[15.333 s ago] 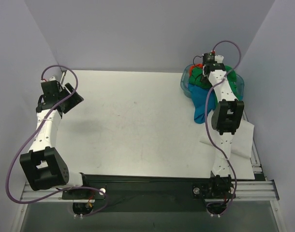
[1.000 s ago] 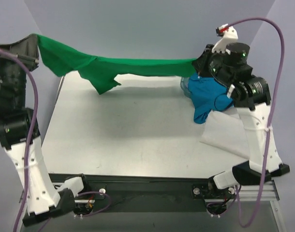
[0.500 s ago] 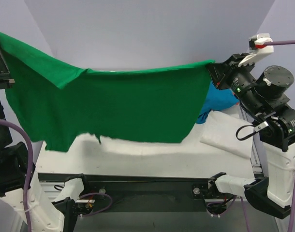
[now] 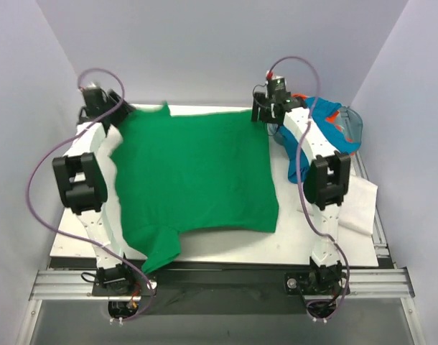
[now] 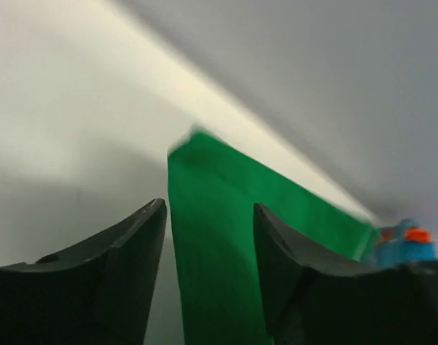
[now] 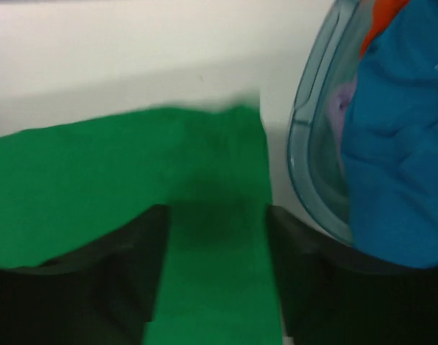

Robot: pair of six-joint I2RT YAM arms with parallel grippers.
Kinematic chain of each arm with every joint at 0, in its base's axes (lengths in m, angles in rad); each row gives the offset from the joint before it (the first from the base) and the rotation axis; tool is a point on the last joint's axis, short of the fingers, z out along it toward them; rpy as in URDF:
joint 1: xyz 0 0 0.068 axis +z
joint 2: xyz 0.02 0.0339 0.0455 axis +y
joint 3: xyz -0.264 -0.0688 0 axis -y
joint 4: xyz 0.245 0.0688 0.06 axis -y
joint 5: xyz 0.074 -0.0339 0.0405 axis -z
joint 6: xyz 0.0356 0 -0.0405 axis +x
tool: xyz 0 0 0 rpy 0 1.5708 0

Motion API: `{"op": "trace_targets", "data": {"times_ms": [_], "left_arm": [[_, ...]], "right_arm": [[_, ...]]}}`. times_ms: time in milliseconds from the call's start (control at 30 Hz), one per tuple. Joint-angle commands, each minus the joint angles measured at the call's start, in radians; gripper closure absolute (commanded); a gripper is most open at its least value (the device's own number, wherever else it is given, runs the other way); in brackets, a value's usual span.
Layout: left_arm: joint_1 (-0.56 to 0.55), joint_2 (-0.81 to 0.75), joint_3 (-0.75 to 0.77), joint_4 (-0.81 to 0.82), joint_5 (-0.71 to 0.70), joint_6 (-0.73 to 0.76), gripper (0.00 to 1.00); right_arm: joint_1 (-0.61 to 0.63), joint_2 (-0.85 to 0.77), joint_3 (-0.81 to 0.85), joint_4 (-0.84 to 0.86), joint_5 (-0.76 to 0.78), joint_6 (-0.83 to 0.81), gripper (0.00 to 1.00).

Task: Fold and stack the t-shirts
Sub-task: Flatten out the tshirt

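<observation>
One green t-shirt (image 4: 194, 172) is spread out in the air over the table (image 4: 226, 248), with a sleeve drooping over the near left edge. At its far corners, left gripper (image 5: 208, 212) and right gripper (image 6: 217, 212) each sit with fingers apart; the cloth shows between them, apparently unpinched. Far right, a turquoise t-shirt (image 6: 398, 144) and some orange-red cloth (image 6: 380, 11) sit in a clear bin (image 6: 305, 165).

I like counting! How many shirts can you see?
3: green t-shirt spread out in the air over the table, blue t-shirt heaped at far right, orange-red one peeking out there. More may hide.
</observation>
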Motion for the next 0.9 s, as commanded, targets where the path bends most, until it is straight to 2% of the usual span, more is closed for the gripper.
{"op": "trace_targets", "data": {"times_ms": [0, 67, 167, 333, 533, 700, 867], "left_arm": [[-0.037, -0.008, 0.01, -0.066, 0.051, 0.053, 0.36], [-0.051, -0.016, -0.01, -0.087, 0.062, 0.079, 0.32], [-0.059, -0.069, -0.117, -0.133, 0.08, 0.095, 0.31], [-0.086, -0.226, -0.341, -0.118, 0.082, 0.066, 0.31], [-0.161, -0.286, -0.547, -0.066, 0.088, 0.015, 0.3], [-0.229, -0.267, -0.593, -0.086, 0.085, 0.009, 0.3], [-0.235, -0.232, -0.651, -0.141, 0.077, -0.001, 0.3]], "right_arm": [[-0.029, 0.041, 0.085, -0.083, -0.022, 0.029, 0.32], [-0.032, 0.037, 0.047, -0.083, -0.045, 0.022, 0.2], [-0.026, -0.02, -0.035, -0.085, -0.077, 0.006, 0.15], [-0.004, -0.115, -0.205, -0.074, -0.14, -0.005, 0.14], [0.061, -0.224, -0.421, -0.048, -0.154, 0.002, 0.14], [0.085, -0.279, -0.599, -0.033, -0.161, 0.029, 0.15], [0.091, -0.293, -0.707, -0.013, -0.149, 0.052, 0.16]]}}
